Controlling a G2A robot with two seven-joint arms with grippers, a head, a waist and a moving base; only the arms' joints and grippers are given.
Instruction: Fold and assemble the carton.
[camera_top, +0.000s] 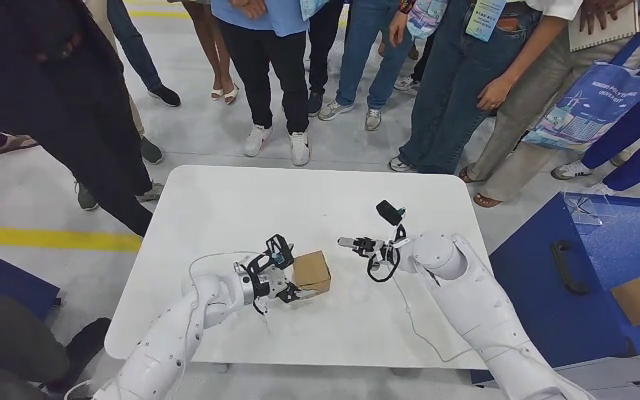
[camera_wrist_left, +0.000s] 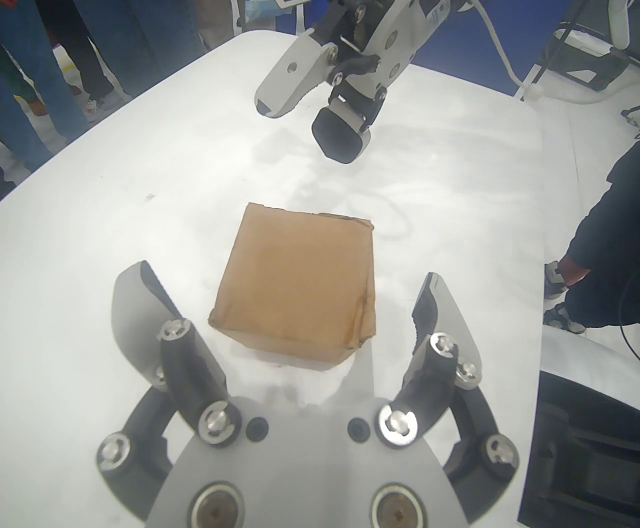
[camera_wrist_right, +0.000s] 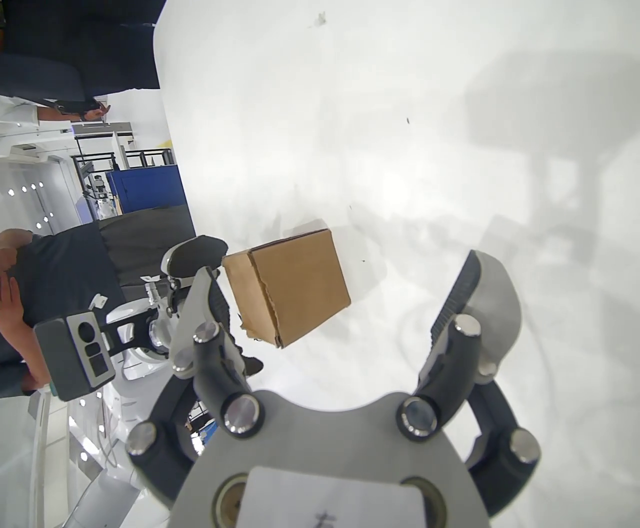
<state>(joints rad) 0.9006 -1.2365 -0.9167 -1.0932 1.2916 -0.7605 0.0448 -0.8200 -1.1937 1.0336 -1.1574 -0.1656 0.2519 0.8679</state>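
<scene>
We log the closed brown carton (camera_top: 311, 270) on the white table (camera_top: 250, 200), underside hidden, left gripper (camera_top: 288, 270) spread astride its near end without touching, right gripper (camera_wrist_left: 300, 125) likewise spread, hovering nearby.

obstacle: carton (camera_top: 311, 270) just before left tool (camera_top: 288, 270) | passage: table (camera_top: 345, 300) strip between carton and right tool (camera_top: 365, 228)

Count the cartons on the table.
1. The brown cardboard carton, folded into a box, sits on the white table just ahead of the open left hand. The open right hand hangs apart from it. Nothing suggests a hidden second one.
</scene>
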